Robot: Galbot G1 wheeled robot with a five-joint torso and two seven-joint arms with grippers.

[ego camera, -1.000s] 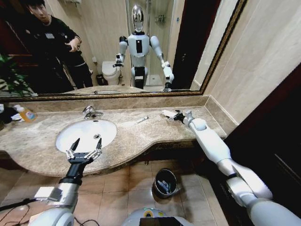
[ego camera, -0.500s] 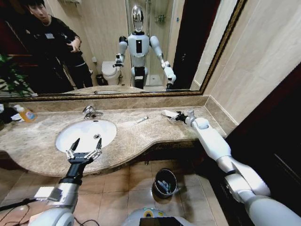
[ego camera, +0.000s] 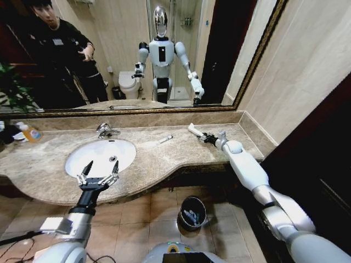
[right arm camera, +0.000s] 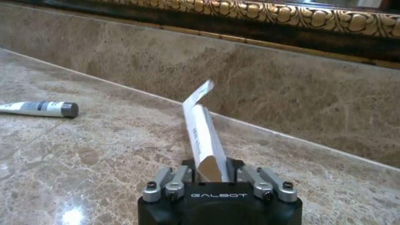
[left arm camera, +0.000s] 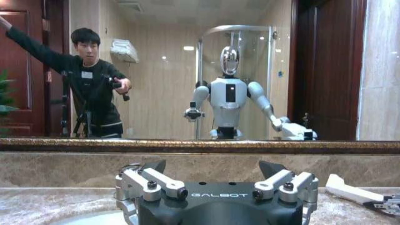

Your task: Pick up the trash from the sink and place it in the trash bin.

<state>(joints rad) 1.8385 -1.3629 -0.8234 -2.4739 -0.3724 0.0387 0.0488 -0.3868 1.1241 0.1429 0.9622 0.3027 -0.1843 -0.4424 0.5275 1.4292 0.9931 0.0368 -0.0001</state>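
Note:
My right gripper is at the back right of the marble counter, closing on a flat white box whose free end tilts up off the stone. In the right wrist view the box juts out from between the closing fingers of that gripper. A small white tube with a grey cap lies on the counter between the box and the sink. Over the sink's front rim my left gripper hovers open and holds nothing. The black trash bin stands on the floor below the counter edge, with some items inside.
A chrome faucet stands behind the basin. A bottle of orange liquid sits at the far left of the counter. A wide mirror runs along the back wall. The right-hand wall closes in the counter's end.
The right gripper has started to close on the white box, and its free end now points up and to the left. The left arm has not moved.

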